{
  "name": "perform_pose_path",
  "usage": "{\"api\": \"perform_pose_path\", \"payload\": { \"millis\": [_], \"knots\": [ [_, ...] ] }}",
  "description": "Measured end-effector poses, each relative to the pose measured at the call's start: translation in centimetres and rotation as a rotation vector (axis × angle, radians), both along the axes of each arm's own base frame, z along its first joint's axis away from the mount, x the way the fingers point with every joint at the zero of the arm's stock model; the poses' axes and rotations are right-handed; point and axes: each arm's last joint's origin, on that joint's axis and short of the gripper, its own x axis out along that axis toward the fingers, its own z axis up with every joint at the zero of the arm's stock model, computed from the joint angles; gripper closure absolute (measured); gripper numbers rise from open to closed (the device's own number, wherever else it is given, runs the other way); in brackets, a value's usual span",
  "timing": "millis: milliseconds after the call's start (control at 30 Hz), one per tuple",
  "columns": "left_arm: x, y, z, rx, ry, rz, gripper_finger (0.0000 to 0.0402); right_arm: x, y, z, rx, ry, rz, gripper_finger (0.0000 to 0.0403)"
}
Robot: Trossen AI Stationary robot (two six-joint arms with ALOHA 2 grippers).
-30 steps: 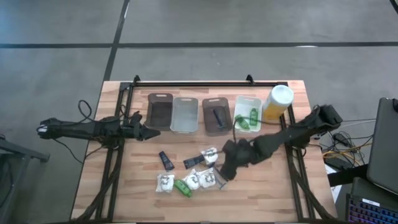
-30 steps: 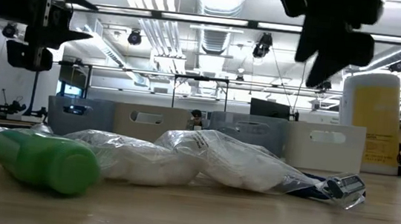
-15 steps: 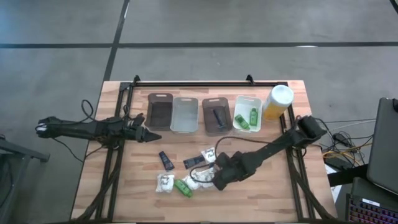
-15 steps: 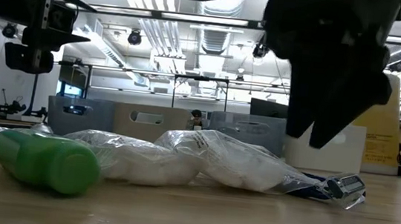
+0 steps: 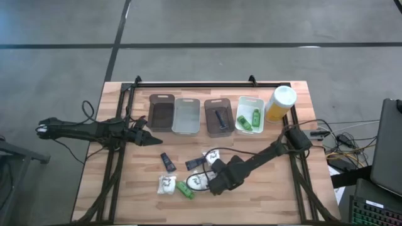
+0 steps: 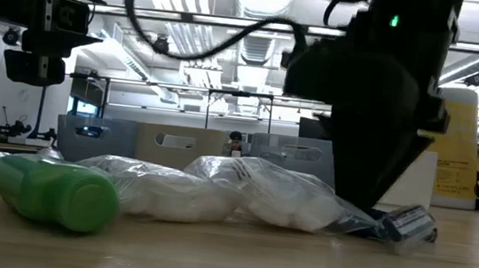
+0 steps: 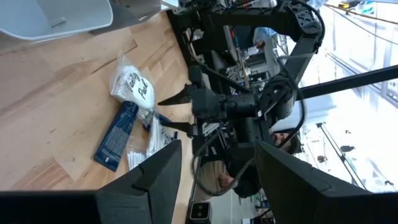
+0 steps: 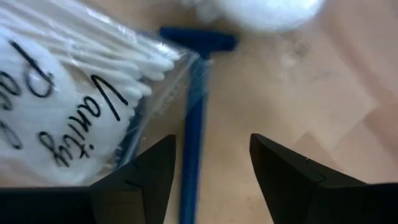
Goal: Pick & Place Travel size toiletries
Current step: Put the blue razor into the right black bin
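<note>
Between the right gripper's [image 8: 208, 180] narrowing but still parted jaws lies a blue razor [image 8: 193, 134], its handle running up the gap; a "Vanity" cotton-swab packet [image 8: 59, 106] sits just beside one finger. A second ago this gripper hung high over the pile; it has since dropped to the table [image 5: 264, 201], so a grasp on the razor looks imminent. Farther off, the trays [image 5: 187, 116] wait. The left gripper [image 5: 151, 139] hovers, jaws open, well apart.
</note>
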Motion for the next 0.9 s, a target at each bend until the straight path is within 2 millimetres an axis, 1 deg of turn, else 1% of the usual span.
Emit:
{"api": "perform_pose_path", "payload": {
  "millis": [100, 233, 500, 567, 767, 833, 900],
  "knots": [
    [0.0, 0.0, 0.0, 0.004, -0.001, -0.001, 0.0193, 0.1, 0.2, -0.5, 0.016, 0.017, 0.001, 0.0222],
    [0.0, 0.0, 0.0, 0.006, -0.001, -0.001, 0.0193, 0.2, 0.2, -0.6, 0.028, 0.012, -0.004, 0.0254],
    [0.0, 0.0, 0.0, 0.005, 0.0, -0.001, 0.0193, 0.2, 0.0, -0.2, -0.005, -0.017, 0.014, 0.036],
    [0.0, 0.0, 0.0, 0.005, 0.0, -0.001, 0.0193, 0.2, 0.0, -0.1, -0.011, -0.016, 0.026, 0.0379],
    [0.0, 0.0, 0.0, 0.001, 0.0, 0.0, 0.0193, 0.2, -0.2, 0.4, -0.027, -0.026, 0.046, 0.0378],
    [0.0, 0.0, 0.0, -0.003, 0.001, 0.001, 0.0193, 0.2, -0.3, 1.0, -0.024, -0.041, 0.051, 0.0381],
    [0.0, 0.0, 0.0, -0.004, 0.001, 0.001, 0.0193, 0.1, -0.4, 2.1, -0.014, -0.069, 0.058, 0.0381]
  ]
}}
